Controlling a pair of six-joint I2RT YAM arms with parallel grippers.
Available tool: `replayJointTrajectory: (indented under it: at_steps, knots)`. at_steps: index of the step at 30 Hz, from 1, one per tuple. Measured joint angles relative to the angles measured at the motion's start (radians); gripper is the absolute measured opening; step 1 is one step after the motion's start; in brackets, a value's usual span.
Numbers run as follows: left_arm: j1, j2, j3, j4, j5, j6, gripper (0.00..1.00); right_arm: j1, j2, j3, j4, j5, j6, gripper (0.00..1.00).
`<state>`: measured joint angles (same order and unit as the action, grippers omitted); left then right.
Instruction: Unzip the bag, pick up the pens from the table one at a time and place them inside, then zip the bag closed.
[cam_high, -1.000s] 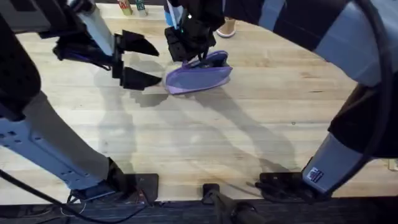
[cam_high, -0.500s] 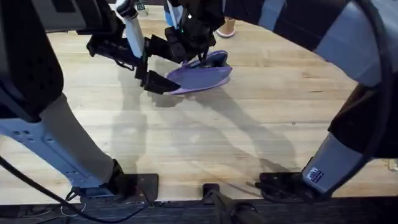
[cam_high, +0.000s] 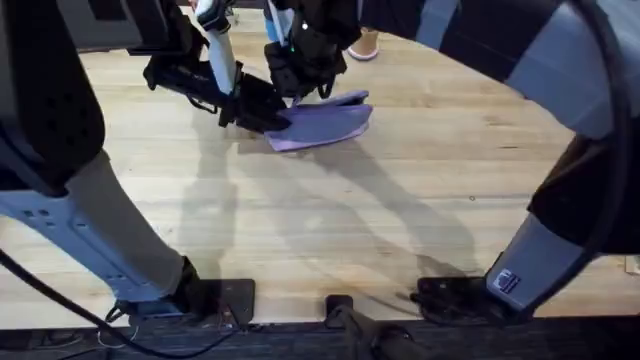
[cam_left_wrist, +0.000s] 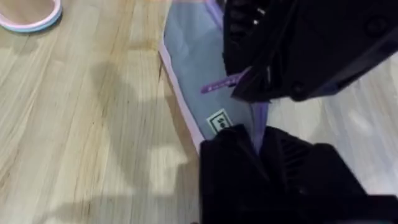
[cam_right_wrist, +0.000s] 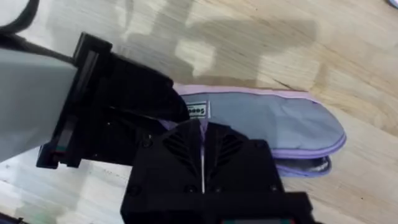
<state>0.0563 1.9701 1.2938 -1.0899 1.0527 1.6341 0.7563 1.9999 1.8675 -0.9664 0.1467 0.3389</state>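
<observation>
Your bag (cam_high: 322, 122) is held up off the table (cam_high: 400, 220), far of centre, with both grippers meeting at its left end. Your left gripper (cam_high: 262, 108) is reaching in from the left and pinching that end of the bag (cam_left_wrist: 198, 74), fingers closed on the lilac edge beside the small label (cam_left_wrist: 219, 121). Your right gripper (cam_high: 300, 75) is holding still above the table, fingers drawn together over the zipper edge near the same end of the bag (cam_right_wrist: 273, 121).
</observation>
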Motion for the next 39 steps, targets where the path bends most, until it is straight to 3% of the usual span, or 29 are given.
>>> replayJointTrajectory:
  at_steps: [12,32,39]
  knots:
    - [-0.002,0.000,0.000,0.002,-0.001,0.000,0.043,-0.035,0.000,0.000,-0.018,-0.013,0.000,0.031]
    - [-0.002,0.000,0.000,0.005,0.001,0.000,0.043,-0.229,0.000,0.000,-0.156,-0.069,-0.090,0.033]
    - [-0.002,0.000,0.000,0.006,0.002,0.000,0.043,-0.284,0.000,0.000,-0.160,-0.069,-0.189,0.034]
